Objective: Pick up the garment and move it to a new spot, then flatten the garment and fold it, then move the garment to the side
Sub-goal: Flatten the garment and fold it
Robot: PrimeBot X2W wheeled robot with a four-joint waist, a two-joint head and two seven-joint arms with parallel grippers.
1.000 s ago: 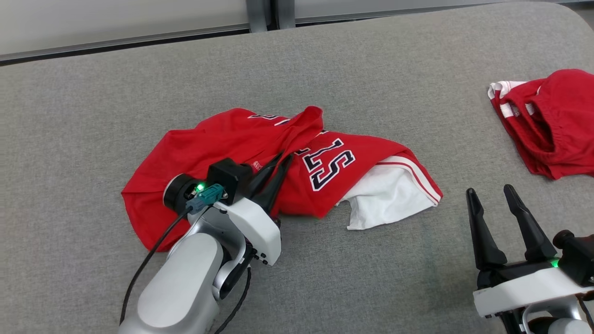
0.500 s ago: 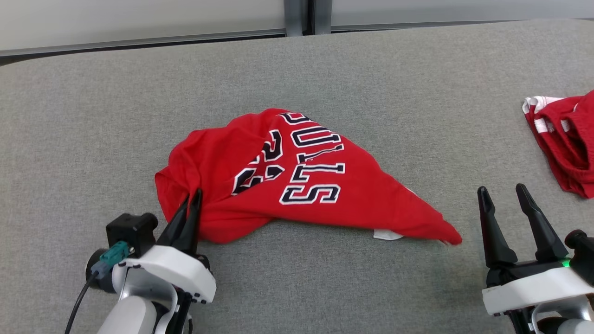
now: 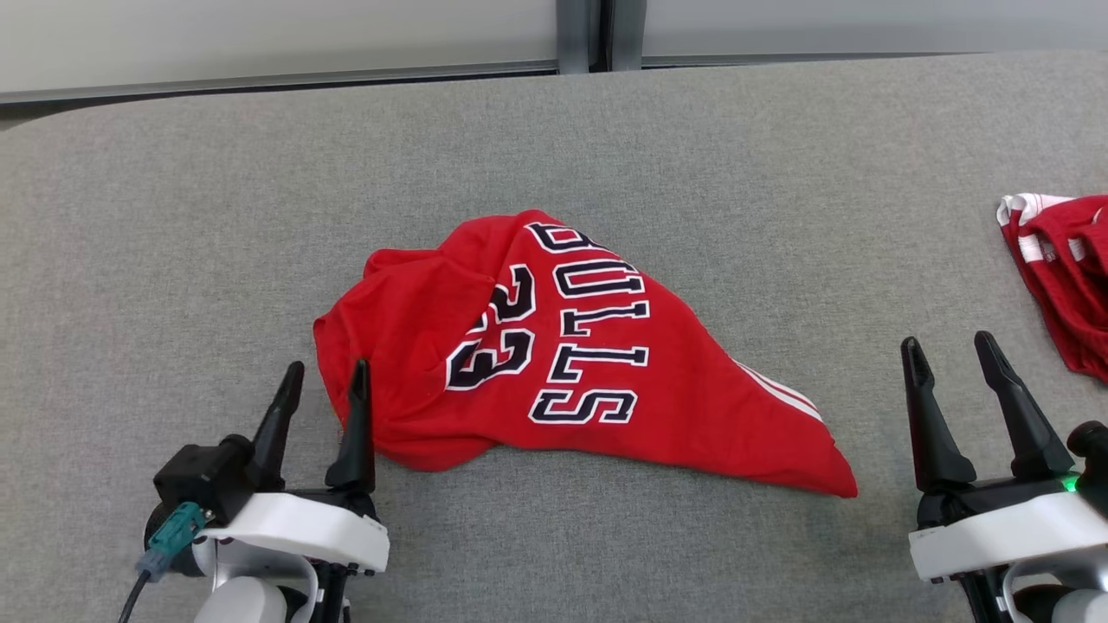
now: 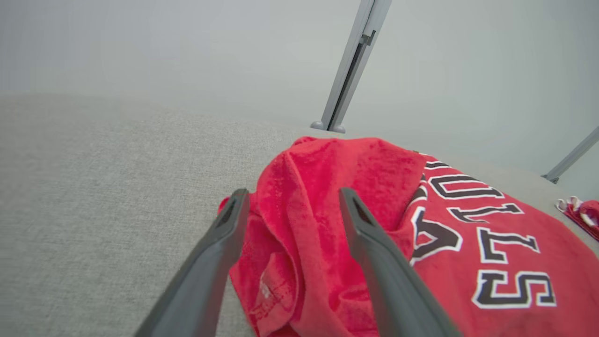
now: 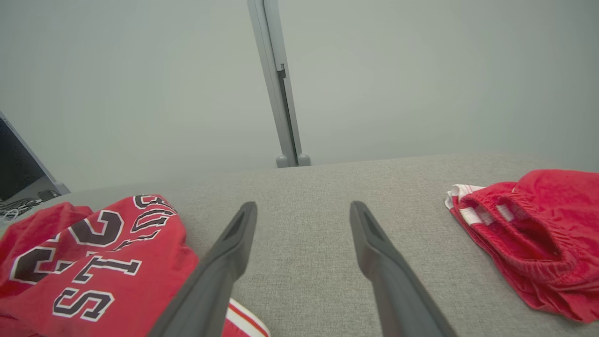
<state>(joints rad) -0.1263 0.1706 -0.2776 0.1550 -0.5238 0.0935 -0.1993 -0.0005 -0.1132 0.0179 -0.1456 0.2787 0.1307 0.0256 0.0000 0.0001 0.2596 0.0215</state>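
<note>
1 jersey (image 3: 692,389), 1 shorts (image 3: 1060,268), L gripper (image 3: 328,367), R gripper (image 3: 946,341) spread

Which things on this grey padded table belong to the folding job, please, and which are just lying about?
Job: crumpled red jersey with dark lettering; left gripper, open at its edge; right gripper, open, apart from it.
Lying about: bunched red garment with white stripes, far to the right.

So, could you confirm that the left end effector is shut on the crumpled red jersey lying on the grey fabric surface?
No: the left end effector is open at the edge of the crumpled red jersey lying on the grey fabric surface, as the left wrist view shows.
</note>
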